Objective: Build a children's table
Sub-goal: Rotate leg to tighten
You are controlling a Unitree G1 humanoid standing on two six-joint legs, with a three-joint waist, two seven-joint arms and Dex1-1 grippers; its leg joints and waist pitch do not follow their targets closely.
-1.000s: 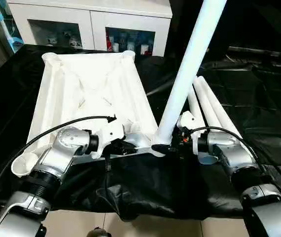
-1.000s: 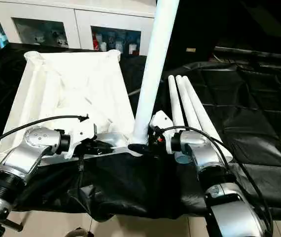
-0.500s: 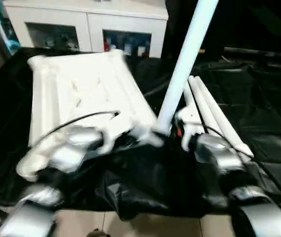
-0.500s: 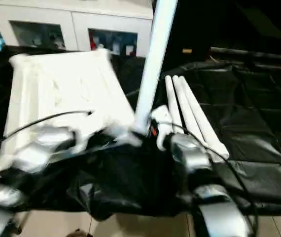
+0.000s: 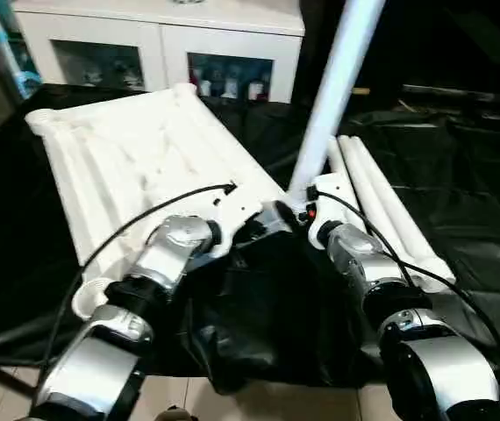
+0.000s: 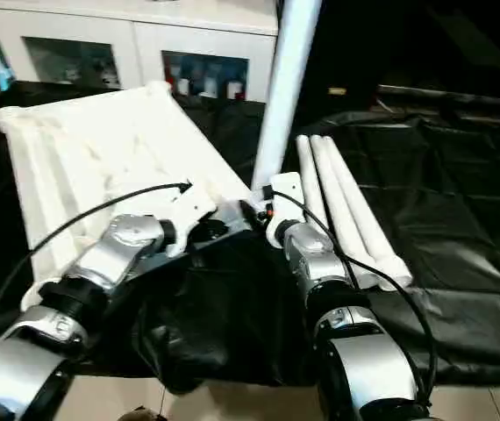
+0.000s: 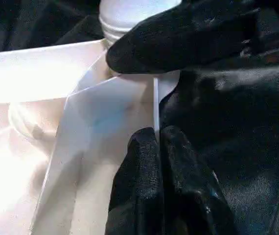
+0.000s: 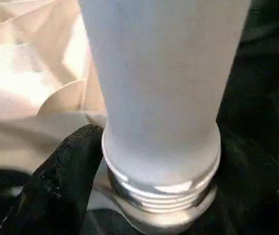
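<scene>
Left gripper [image 7: 161, 147] has its two black fingers [image 7: 139, 166] nearly closed, pinching the thin near edge of the tabletop [image 5: 136, 158] between them. The left forearm comes in low from the near left, elbow bent, wrist angled in toward the corner.

Right gripper [image 5: 301, 213] sits at the foot of the one standing leg [image 5: 333, 83], and its fingers are around that leg just above the threaded end: one finger [image 8: 56, 171] shows touching the side, so it's a wide hold on the leg. The threaded end is at the near right corner socket of the top; can't tell if it's seated. The right forearm runs up from the near right, angled in toward the left one, so both wrists meet at that same corner.

The leg tilts up and slightly right, out of the top of the head views.

Counts: one tabletop, lying ribbed side up on the black-draped bench [image 5: 478, 219], turned at an angle. One leg upright, three spare legs [image 6: 338, 206] lying side by side on the bench just right of the right gripper. Round sockets show at the top's corners.

White cabinet [image 5: 162, 44] with glass doors behind the bench.
</scene>
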